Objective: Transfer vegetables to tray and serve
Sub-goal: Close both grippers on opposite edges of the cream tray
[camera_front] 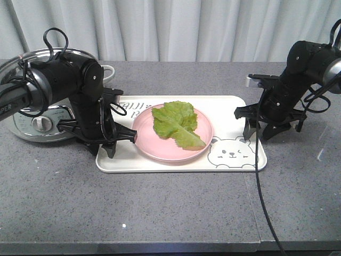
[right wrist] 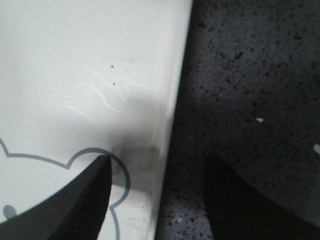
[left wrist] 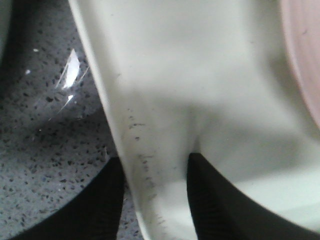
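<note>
Exterior front-facing: crinkly lettuce (camera_front: 176, 125), rounded tray (camera_front: 229, 114).

In the front view I could read grey lettering (camera_front: 132, 105) printed on the cream tray (camera_front: 176, 163), left of centre in the frame. The top line looked like "TAIJI", with its start crossed by the left arm (camera_front: 80, 85). Below it I made out only a "B" before the pink plate (camera_front: 160, 152) covered the rest. At the far left edge, white capitals (camera_front: 5, 108) reading "PER" stood on that arm, the word cut off by the frame. The tray's lower right corner carried a drawn bear face (camera_front: 232, 152) with no words. Both wrist views gave me nothing legible.
</note>
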`<state>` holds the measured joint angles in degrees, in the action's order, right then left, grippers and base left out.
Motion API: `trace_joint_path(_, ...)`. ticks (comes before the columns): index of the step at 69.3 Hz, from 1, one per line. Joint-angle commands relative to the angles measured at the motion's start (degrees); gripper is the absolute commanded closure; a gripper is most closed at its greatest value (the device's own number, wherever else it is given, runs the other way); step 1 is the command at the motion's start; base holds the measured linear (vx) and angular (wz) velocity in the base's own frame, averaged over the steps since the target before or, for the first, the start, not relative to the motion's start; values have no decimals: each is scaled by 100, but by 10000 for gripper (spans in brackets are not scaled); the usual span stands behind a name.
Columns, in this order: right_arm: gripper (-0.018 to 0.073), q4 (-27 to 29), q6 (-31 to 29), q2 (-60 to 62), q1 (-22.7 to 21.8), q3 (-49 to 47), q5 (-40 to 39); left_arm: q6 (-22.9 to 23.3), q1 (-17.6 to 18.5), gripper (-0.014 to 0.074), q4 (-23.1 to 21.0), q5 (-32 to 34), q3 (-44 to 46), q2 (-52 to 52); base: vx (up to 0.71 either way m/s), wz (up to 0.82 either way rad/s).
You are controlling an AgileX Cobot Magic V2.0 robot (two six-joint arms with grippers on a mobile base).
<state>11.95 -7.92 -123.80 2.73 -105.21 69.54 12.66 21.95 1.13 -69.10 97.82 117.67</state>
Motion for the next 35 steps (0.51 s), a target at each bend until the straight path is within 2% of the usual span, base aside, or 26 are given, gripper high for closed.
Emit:
trace_joint_path(1, 165, 83, -23, 267, -20, -34, 406, 1, 10, 361, -113, 12, 102, -207, 0, 0)
trace_joint_path(14, 246, 88, -23, 267, -20, -34, 406, -111, 10, 451, -290, -2, 102, -126, 0, 0)
trace_joint_path(29, 469, 100, -87, 267, -20, -34, 406, -154, 10, 595, -499, 112, 102, -114, 0, 0)
trace_joint_path(35, 549, 100, -134, 275, -20, -34, 406, -319, 10, 604, -610, 137, 102, -114, 0, 0)
